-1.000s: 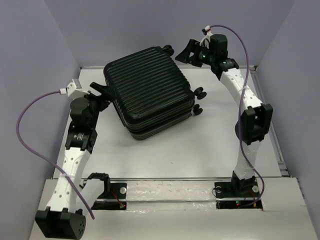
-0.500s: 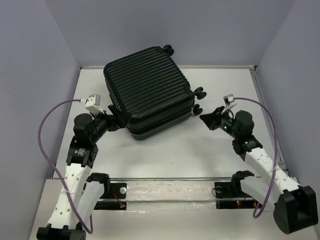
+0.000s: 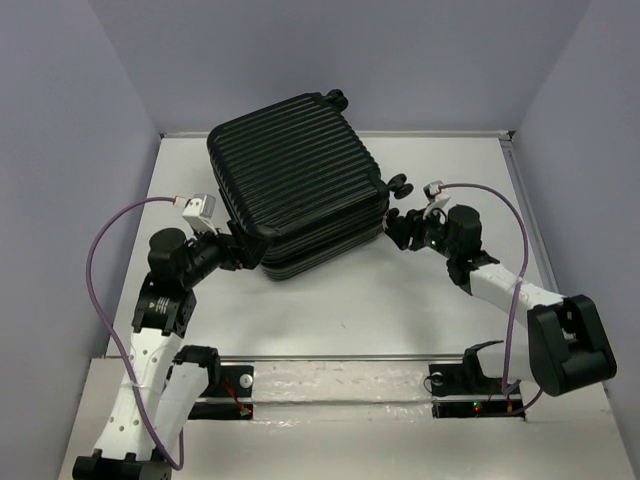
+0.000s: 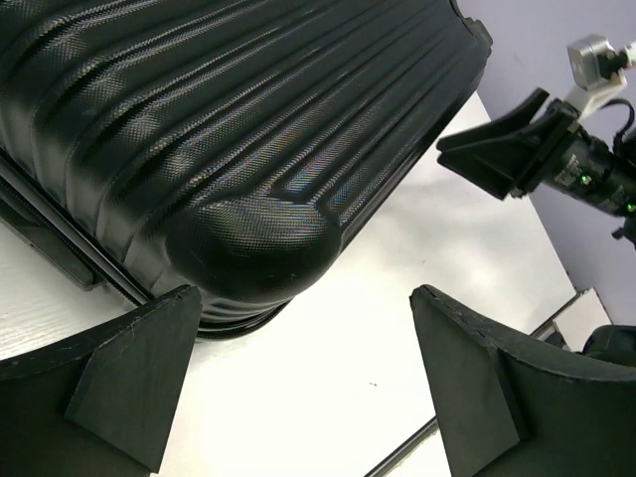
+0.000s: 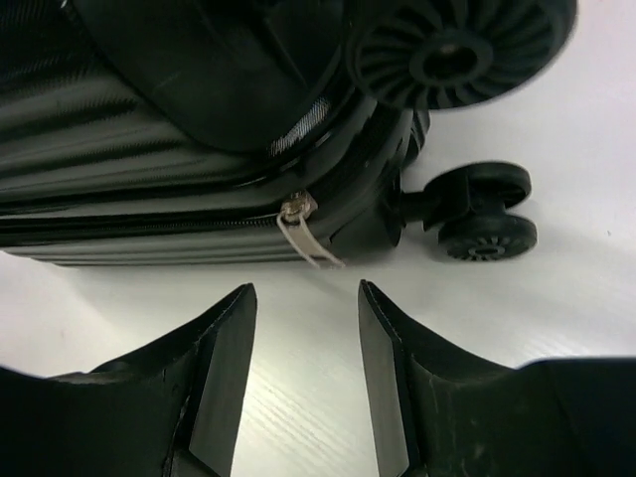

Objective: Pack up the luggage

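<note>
White table (image 3: 400, 310) – bears the luggage (image 3: 295, 185), lying flat and zipped shut at far centre, ribbed shell up. Left gripper (image 4: 298, 397): jaws spread wide, empty, the case's near-left corner just ahead of the gap. Right gripper (image 5: 303, 368): jaws partly apart, holding nothing, low at the case's right side near a caster wheel (image 5: 487, 224) – aimed at the silver zipper pull (image 5: 303, 224), not touching it.
</note>
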Robot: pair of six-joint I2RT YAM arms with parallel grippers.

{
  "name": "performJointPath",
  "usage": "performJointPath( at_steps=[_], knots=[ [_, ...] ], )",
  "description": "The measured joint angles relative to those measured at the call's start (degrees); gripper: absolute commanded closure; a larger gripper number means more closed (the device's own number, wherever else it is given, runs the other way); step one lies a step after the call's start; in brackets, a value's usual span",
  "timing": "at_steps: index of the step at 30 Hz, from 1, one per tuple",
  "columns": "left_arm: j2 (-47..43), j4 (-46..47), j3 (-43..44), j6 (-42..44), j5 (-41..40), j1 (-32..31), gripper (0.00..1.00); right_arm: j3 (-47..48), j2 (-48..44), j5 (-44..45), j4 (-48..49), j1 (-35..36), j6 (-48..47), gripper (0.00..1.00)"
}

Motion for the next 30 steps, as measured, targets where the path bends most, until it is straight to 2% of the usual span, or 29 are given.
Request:
performJointPath(
  at_steps=[4,11,17,21,22,24,26,30],
  knots=[
    [0.07,-0.04,0.0,0.9,-0.04,-1.14,0.01,4.31,6.05,-1.95,1.16,0.0,-2.14,0.48],
    [1.57,0.02,0.0,1.49,-0.24,-2.36,0.01,7.5,10.05,-4.2,1.11,0.68,-4.37,0.46],
    [4.39,-0.46,0.07,1.97,-1.51,-3.52,0.01,9.22,12.0,-5.05,0.61,0.85,-5.35,0.53],
    [5.11,-0.46,0.11,2.1,-2.4,-3.69,0.01,9.31,12.39,-5.18,0.57,0.83,-5.57,0.63],
    [5.29,-0.44,0.09,2.16,-2.58,-3.72,0.01,9.33,12.59,-5.33,0.61,0.79,-5.66,0.63],
    [5.77,-0.42,0.09,2.21,-2.82,-3.72,0.01,9.6,13.29,-5.51,0.52,0.79,-5.62,0.53],
    [6.12,-0.42,0.11,2.21,-3.08,-3.74,0.01,9.64,13.55,-5.35,0.31,0.81,-5.6,0.48],
    [6.19,-0.39,0.09,2.21,-3.67,-3.98,0.01,9.31,12.92,-5.07,0.33,0.92,-5.53,0.48]
  ],
)
